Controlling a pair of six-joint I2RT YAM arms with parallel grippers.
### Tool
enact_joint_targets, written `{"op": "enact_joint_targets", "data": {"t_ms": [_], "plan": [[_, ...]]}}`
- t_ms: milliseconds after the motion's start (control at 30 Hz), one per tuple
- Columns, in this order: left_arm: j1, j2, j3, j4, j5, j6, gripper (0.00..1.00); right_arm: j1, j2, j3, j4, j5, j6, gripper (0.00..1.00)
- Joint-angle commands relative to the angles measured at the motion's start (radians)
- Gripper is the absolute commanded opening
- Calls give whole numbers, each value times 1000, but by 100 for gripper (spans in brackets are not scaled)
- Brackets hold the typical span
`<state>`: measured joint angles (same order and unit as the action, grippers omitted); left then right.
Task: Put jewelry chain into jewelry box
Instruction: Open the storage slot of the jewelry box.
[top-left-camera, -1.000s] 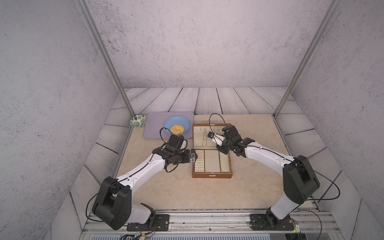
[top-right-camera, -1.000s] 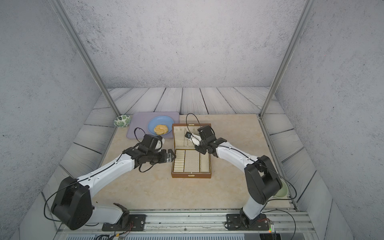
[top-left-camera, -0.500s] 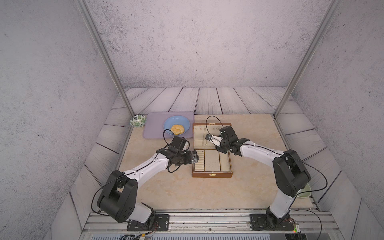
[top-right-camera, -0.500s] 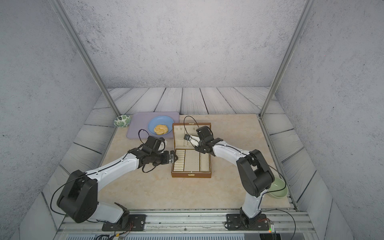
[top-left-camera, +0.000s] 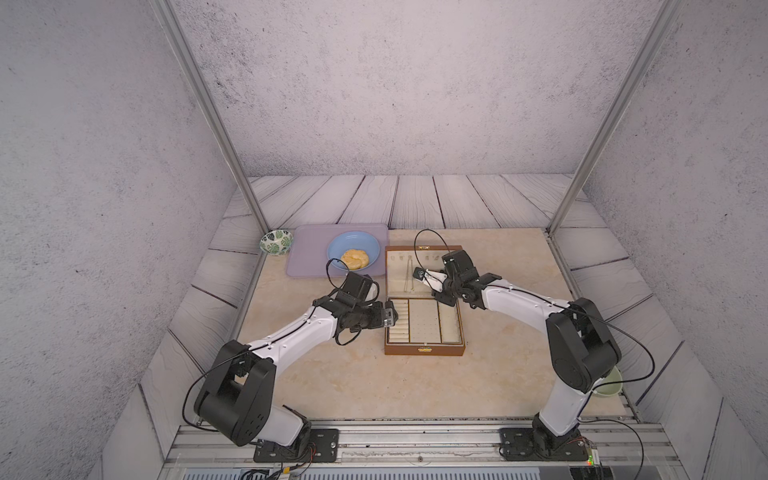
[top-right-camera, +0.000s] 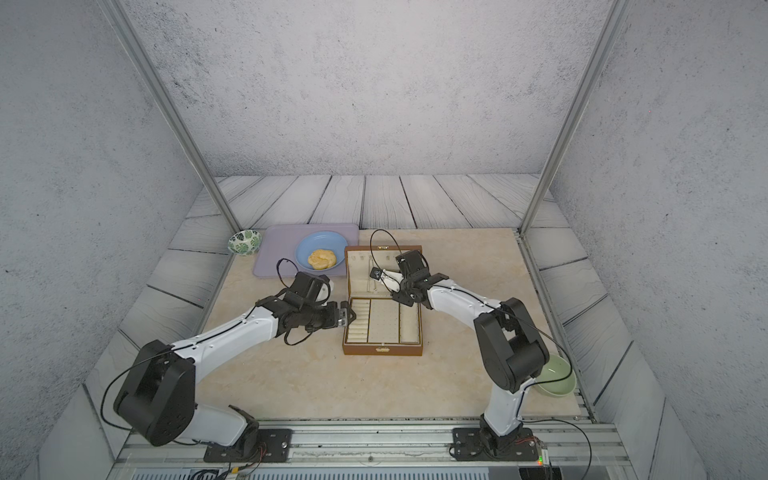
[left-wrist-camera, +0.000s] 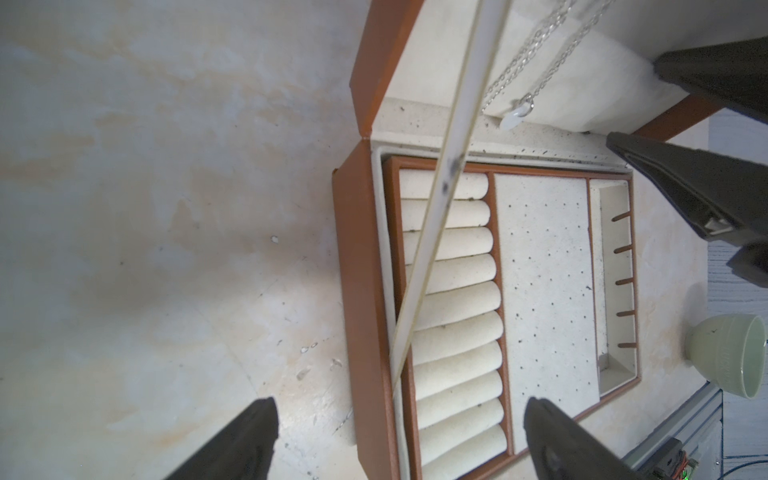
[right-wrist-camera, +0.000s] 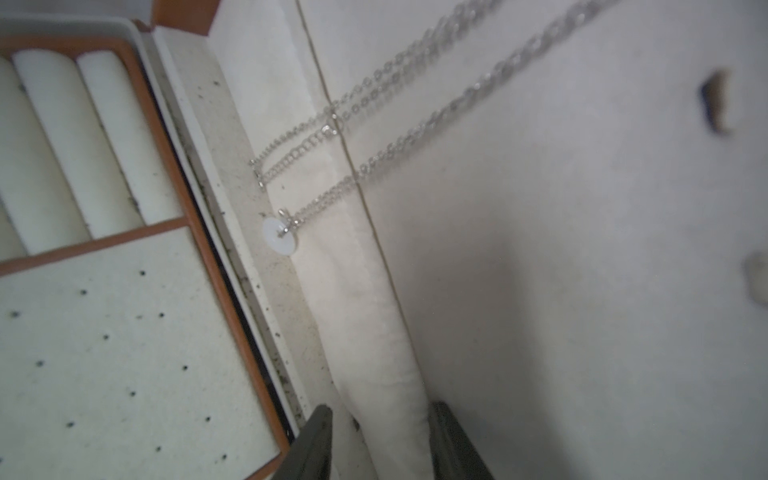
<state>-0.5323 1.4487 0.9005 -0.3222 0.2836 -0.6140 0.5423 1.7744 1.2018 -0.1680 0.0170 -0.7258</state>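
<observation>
The jaws of the left gripper (left-wrist-camera: 399, 440) stand spread as wide as they go, straddling the left wall of the jewelry box (top-left-camera: 424, 350) and holding nothing. The jaws of the right gripper (right-wrist-camera: 384, 440) are partly apart, with the padded fold of the lid's cream pocket (right-wrist-camera: 374, 353) between them; I cannot tell whether they pinch it.

The left arm (top-left-camera: 291, 336) reaches low from its base with the elbow bent and the forearm slanting inward, its wrist pointing sideways at the box. The right arm (top-left-camera: 519, 303) rises from its base, folds at a high elbow and reaches inward over the box's back right corner, its gripper aimed at the open lid.

The box sits open at mid-table, just beside a lilac tray (top-left-camera: 307, 259). The tray carries a blue plate (top-left-camera: 353, 244) with a pastry (top-left-camera: 355, 258) on it. A leaf-patterned bowl (top-left-camera: 276, 242) stands at the tray's left edge, and a pale green bowl (top-right-camera: 557, 379) stands by the right arm's base.

The jewelry chain (right-wrist-camera: 415, 137) hangs inside the lid. Its fine silver strands run down the cream lining and over the pocket's top edge, ending in a small white disc (right-wrist-camera: 280, 236) near the hinge.
</observation>
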Motion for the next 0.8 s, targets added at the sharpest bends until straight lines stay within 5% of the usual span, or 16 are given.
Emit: {"op": "enact_joint_targets", "data": {"t_ms": [0,533,767], "plan": [[-5,4,-3,2,0,-1,98,-9,-12,-12,81,40,-17,43],[-76,81,-26,-22,-102,-36,99,-8,-7,13,53,-10,-33,49],[-95,104,-74,9,-139,-57,85,-9,-20,-8,90,-16,-68,49]]}}
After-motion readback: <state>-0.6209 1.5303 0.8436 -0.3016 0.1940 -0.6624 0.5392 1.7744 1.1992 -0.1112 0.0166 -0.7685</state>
